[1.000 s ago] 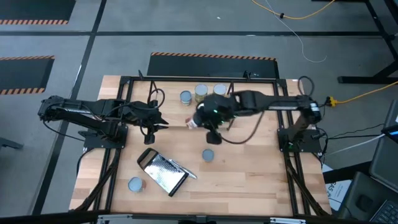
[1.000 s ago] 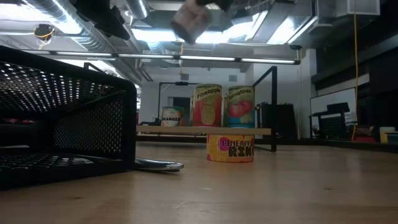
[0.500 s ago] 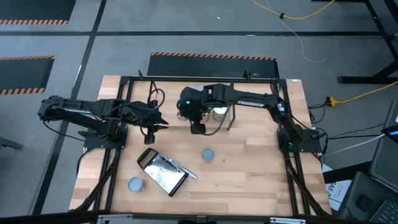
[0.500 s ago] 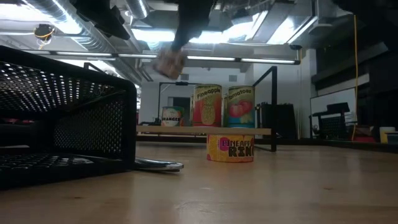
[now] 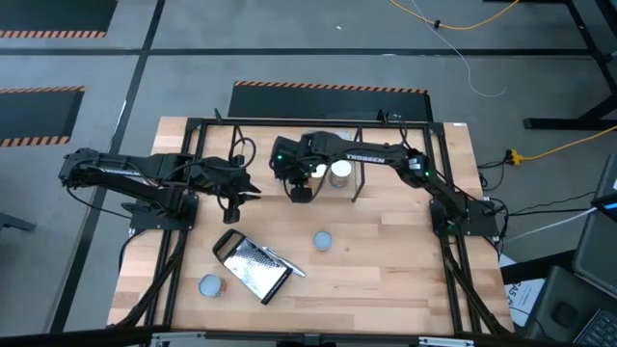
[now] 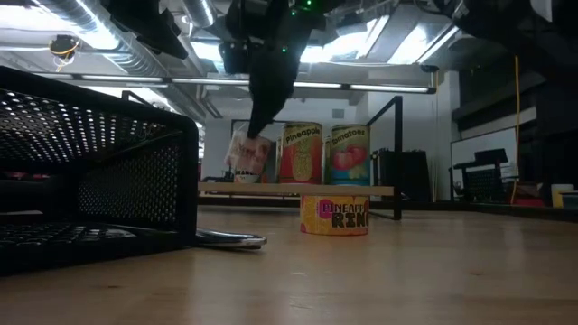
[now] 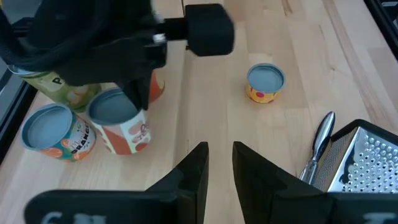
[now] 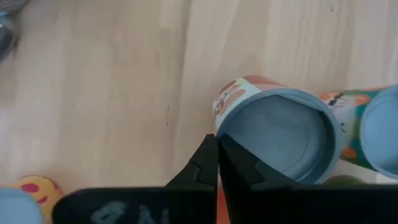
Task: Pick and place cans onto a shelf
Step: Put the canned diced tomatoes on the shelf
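Blue-topped can (image 7: 118, 121) pinched by its rim in the right gripper (image 8: 217, 163), tilted at the shelf (image 6: 298, 190) beside the orange can (image 7: 55, 132). Hidden under the arm from above; plain from the left wrist. Left gripper (image 7: 216, 163) slightly parted, empty.

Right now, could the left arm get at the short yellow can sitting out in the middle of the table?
Probably yes. The left gripper hangs slightly open and empty, and the yellow can stands alone on bare board. The grater lies off to one side, and the right gripper is busy with a can at the shelf.
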{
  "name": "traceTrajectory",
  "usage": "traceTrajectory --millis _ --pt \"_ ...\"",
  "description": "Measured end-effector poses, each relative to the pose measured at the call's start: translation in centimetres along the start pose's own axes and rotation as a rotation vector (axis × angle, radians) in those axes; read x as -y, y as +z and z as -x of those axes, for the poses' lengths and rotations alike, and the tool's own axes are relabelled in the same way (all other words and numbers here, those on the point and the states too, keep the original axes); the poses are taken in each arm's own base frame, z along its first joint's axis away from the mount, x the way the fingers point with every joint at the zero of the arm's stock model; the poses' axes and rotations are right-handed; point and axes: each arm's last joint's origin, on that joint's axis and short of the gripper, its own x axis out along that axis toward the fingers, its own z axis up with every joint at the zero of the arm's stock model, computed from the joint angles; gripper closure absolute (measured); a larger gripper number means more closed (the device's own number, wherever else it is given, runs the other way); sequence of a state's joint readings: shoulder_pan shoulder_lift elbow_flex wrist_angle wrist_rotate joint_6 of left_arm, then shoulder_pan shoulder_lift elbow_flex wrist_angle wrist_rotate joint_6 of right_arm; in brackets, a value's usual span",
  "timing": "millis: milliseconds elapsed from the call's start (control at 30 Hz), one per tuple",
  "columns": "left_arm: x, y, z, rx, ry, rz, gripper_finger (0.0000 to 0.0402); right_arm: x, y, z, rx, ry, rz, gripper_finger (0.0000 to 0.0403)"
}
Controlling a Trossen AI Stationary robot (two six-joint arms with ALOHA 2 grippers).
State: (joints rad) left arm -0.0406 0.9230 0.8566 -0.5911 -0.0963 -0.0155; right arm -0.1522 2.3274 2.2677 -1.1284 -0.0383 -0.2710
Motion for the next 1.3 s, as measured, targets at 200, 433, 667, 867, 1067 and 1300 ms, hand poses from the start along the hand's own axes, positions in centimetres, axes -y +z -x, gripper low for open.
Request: traceTrajectory --millis 200,433,667,867,1067,1300 --pt "0.0 0.0 0.0 0.0 0.0 0.0 0.0335 0.8 -0.2 -0.2 0.0 -0.006 -0.016 0.0395" --pt "0.0 0.0 0.0 0.0 0.0 0.0 0.0335 0.7 -0.2 -0.7 0.005 0.031 -0.016 0.0395" --pt "0.0 0.0 0.0 0.0 0.0 0.0 0.0335 0.7 -0.5 -1.8 -0.032 0.058 -0.02 0.0395" --pt "0.0 0.0 0.0 0.001 0.0 0.0 0.0335 0.6 -0.6 -1.9 -0.044 0.062 -0.02 0.0395" --pt "0.0 0.0 0.0 0.0 0.0 -0.018 0.0335 0.6 -0.6 -1.9 -0.045 0.062 -0.02 0.0395" --pt "0.0 0.0 0.0 0.0 0.0 -0.026 0.0335 0.6 -0.6 -2.0 -0.045 0.062 -0.02 0.0395"
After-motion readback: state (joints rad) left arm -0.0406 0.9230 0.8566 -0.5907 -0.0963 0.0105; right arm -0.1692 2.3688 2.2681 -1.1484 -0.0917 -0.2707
